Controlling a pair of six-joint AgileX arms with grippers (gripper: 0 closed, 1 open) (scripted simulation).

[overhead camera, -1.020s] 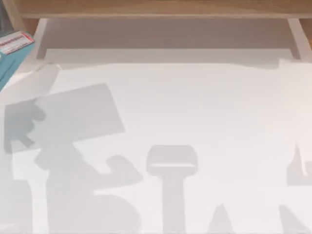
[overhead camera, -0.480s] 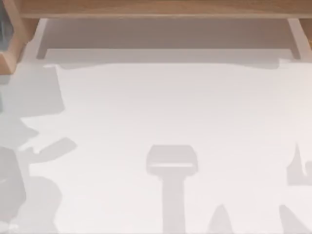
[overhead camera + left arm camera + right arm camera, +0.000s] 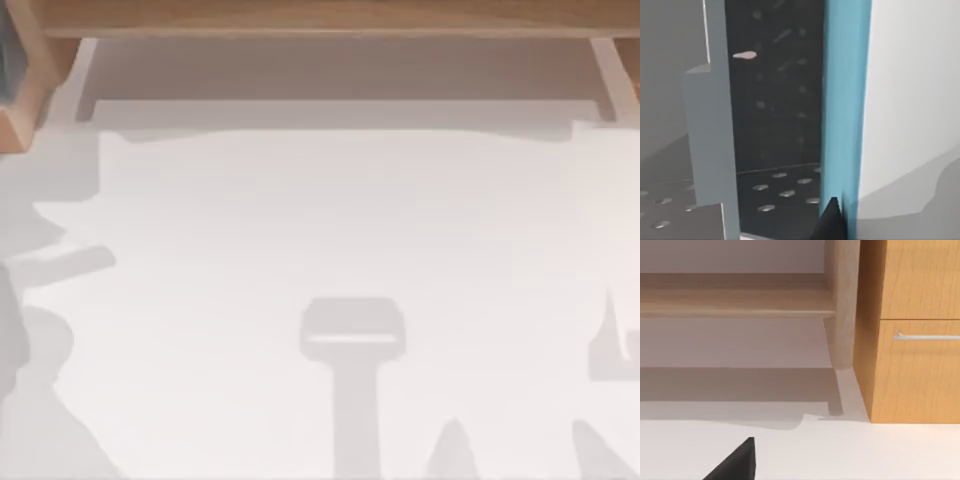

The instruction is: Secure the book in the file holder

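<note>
At the top view's far left edge stands the file holder (image 3: 22,95), grey and cut off by the picture's border. Behind the white table (image 3: 350,230) runs a long wooden board (image 3: 330,18) on two legs, spanning the back from left to right. Grey shadows of the arms lie across the table's near side, heaviest at the left.

From the left wrist view, the book (image 3: 846,100) stands upright and very close, its cyan edge running top to bottom, with a white face beside it. A dark fingertip (image 3: 832,225) touches the foot of that cyan edge, so the left gripper seems to have hold of the book, though how wide its fingers stand cannot be told. Next to the book is a dark perforated panel (image 3: 775,115) and a grey upright wall (image 3: 710,130), probably the holder's inside.

From the right wrist view, a black fingertip (image 3: 737,462) hangs over the table, facing one leg (image 3: 841,305) of the board and a wooden drawer cabinet (image 3: 915,330). Whether that gripper is open I cannot tell.
</note>
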